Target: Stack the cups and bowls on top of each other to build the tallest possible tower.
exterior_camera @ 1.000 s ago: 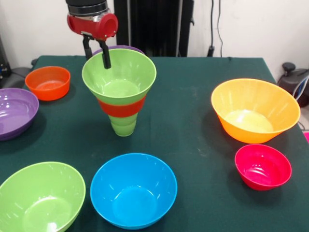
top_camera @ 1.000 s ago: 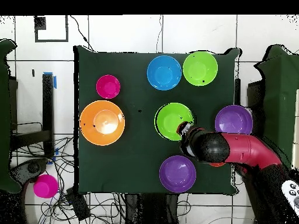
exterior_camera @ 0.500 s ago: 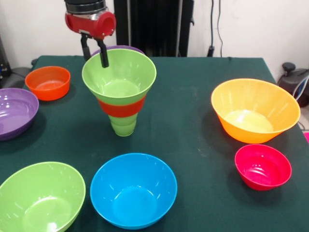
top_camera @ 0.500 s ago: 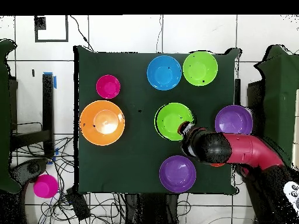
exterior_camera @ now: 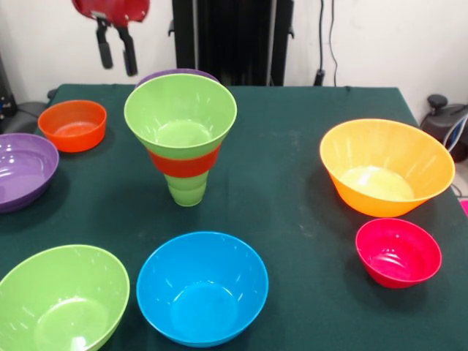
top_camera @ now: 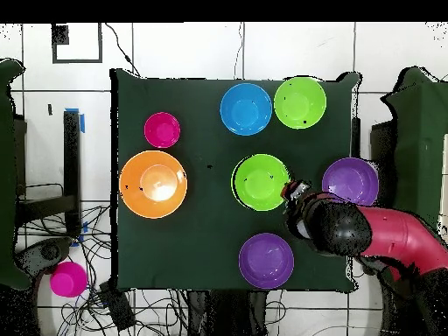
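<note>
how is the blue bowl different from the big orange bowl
The blue bowl is smaller and rounder-sided; the large orange bowl is wider, with straighter flaring walls. In the front view the blue bowl sits at the table's near edge beside a lime-green bowl, the orange one farther back by the small pink-red bowl. Both stand upright, empty and unstacked.

upright tower point(exterior_camera: 183, 139), lime-green bowl atop orange-red bowl, cup base

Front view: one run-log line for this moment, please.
claw: open, empty, raised beside tower | tower: cup, orange-red bowl, green bowl | blue bowl: loose on table
</note>
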You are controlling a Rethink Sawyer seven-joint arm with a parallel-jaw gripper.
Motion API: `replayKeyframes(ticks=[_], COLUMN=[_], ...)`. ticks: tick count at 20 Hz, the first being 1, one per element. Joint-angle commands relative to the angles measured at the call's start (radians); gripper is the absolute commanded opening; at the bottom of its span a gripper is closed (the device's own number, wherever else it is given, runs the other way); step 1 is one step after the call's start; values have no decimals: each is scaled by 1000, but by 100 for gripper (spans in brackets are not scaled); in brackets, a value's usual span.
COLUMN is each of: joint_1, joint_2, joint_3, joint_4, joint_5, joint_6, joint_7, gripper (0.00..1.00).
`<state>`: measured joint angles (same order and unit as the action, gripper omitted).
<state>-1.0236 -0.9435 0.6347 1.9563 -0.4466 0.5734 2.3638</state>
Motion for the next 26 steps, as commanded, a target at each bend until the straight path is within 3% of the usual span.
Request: replayKeyframes(ticks=[1, 10, 11, 17, 21, 26], joint_1=[-2, -131, -141, -128, -72, 23], joint_2=[-103, -286, -291, -227, -123, 20], joint_3=[92, 271, 277, 255, 218, 179], joint_4=[58, 153, 153, 46, -130, -421], joint_5=[61, 293, 293, 191, 116, 15], joint_6=[164, 195, 201, 274, 377, 562], joint_7=[-222, -284, -293, -318, -331, -353], gripper=[100, 100, 100, 100, 100, 100])
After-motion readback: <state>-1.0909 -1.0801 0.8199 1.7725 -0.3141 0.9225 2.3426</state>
